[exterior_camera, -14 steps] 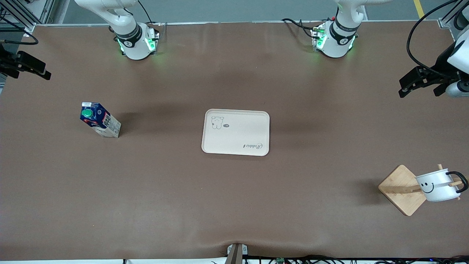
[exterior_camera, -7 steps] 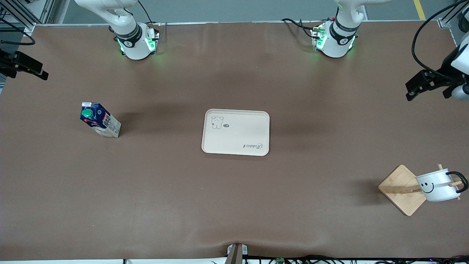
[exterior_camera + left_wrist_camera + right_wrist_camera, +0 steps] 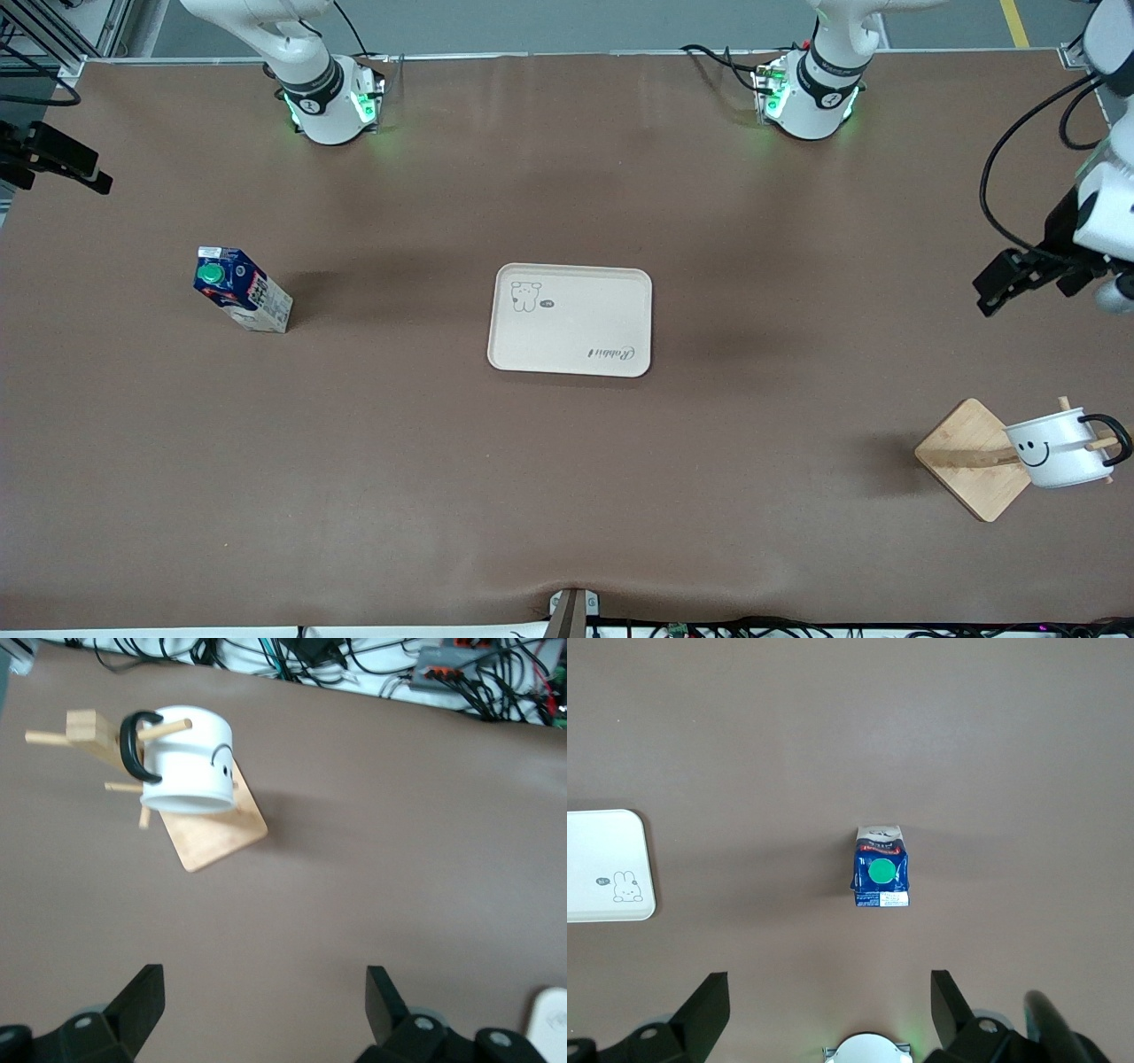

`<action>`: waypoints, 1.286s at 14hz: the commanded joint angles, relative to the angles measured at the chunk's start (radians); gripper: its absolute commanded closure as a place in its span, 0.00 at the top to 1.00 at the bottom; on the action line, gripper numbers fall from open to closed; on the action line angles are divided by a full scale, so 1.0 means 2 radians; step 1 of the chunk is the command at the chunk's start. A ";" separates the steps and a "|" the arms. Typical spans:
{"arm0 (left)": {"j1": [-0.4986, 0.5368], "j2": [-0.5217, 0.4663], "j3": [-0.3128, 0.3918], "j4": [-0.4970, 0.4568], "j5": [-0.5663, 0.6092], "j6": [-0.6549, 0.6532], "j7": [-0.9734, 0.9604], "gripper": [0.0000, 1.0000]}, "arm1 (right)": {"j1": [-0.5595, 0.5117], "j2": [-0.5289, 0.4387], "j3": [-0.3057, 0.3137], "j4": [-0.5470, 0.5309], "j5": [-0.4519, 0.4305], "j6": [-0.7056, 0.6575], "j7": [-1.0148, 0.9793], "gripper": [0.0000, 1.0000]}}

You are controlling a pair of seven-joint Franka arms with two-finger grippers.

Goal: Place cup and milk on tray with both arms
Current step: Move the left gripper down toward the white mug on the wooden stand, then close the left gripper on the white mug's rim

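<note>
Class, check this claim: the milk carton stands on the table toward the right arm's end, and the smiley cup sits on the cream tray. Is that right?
One part is wrong. The cup hangs on a wooden stand, not on the tray, as the front view shows. The milk carton is as stated.

Tray (image 3: pixel 570 321) mid-tabletop (image 3: pixel 567 496); milk (image 3: pixel 241 301) toward the right arm's end; cup (image 3: pixel 1054 450) hung on wooden stand (image 3: pixel 972 458) toward the left arm's end.
</note>
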 commanded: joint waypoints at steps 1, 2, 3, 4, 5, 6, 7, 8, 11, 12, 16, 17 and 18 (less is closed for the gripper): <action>0.013 0.001 -0.001 -0.038 0.032 0.056 -0.029 1.00 | -0.001 0.006 0.002 0.011 0.000 0.004 0.003 1.00; 0.021 0.010 -0.002 -0.039 0.033 0.069 -0.055 1.00 | -0.002 0.006 0.001 0.011 0.000 0.004 0.003 1.00; 0.023 0.019 -0.001 -0.040 0.033 0.090 -0.071 1.00 | -0.005 0.007 0.001 0.010 0.000 0.004 0.003 1.00; 0.025 0.025 0.000 -0.047 0.033 0.116 -0.088 1.00 | -0.005 0.007 0.001 0.011 0.000 0.003 0.003 1.00; 0.037 0.031 -0.001 -0.058 0.033 0.150 -0.107 1.00 | -0.005 0.007 0.001 0.011 0.000 0.003 0.005 1.00; 0.044 0.038 -0.001 -0.074 0.034 0.196 -0.121 1.00 | -0.004 0.006 0.001 0.011 0.000 0.002 0.006 1.00; 0.048 0.048 0.000 -0.091 0.034 0.247 -0.125 1.00 | -0.005 0.006 0.001 0.011 0.000 0.000 0.006 1.00; 0.060 0.061 0.000 -0.106 0.034 0.296 -0.126 1.00 | -0.008 0.006 0.000 0.011 0.000 -0.001 0.004 1.00; 0.072 0.097 0.000 -0.118 0.053 0.379 -0.125 1.00 | -0.013 0.007 0.001 0.011 0.004 0.002 0.002 1.00; 0.074 0.105 0.000 -0.118 0.054 0.392 -0.125 1.00 | -0.013 0.007 0.001 0.011 0.006 0.003 0.002 1.00; 0.084 0.135 0.003 -0.116 0.055 0.441 -0.125 1.00 | -0.012 0.007 0.001 0.011 0.001 0.005 0.005 1.00; 0.084 0.141 0.003 -0.114 0.058 0.448 -0.125 1.00 | -0.014 0.008 0.001 0.011 0.003 0.006 0.005 1.00; 0.084 0.147 0.003 -0.114 0.065 0.457 -0.125 1.00 | -0.014 0.011 0.001 0.011 0.003 0.006 0.005 1.00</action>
